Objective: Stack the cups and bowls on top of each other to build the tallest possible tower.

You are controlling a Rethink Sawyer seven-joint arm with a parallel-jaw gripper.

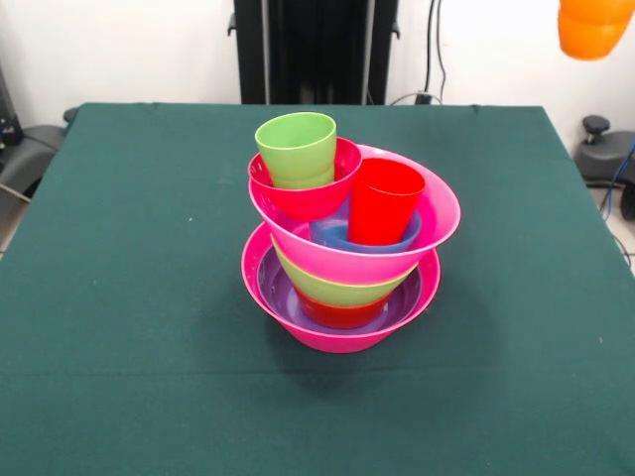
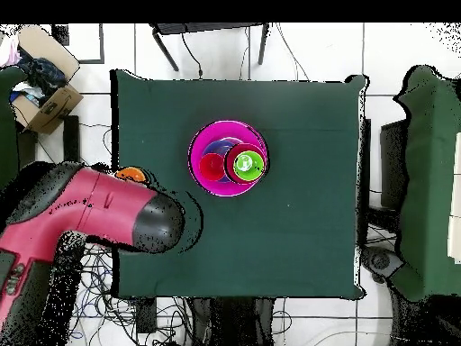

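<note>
The orange cup [image 1: 593, 27] is hanging at the upper right of the front view, well apart from the tower [image 1: 342, 238], which is sitting mid-tabletop [image 1: 119, 297], down and to the left of it. The gripper lies out of frame there, but it is closed on the cup. The glossy plastic stack is leaning, with the lime green cup [image 1: 298, 149] and red cup [image 1: 385, 201] standing upright in its top bowls.
</note>
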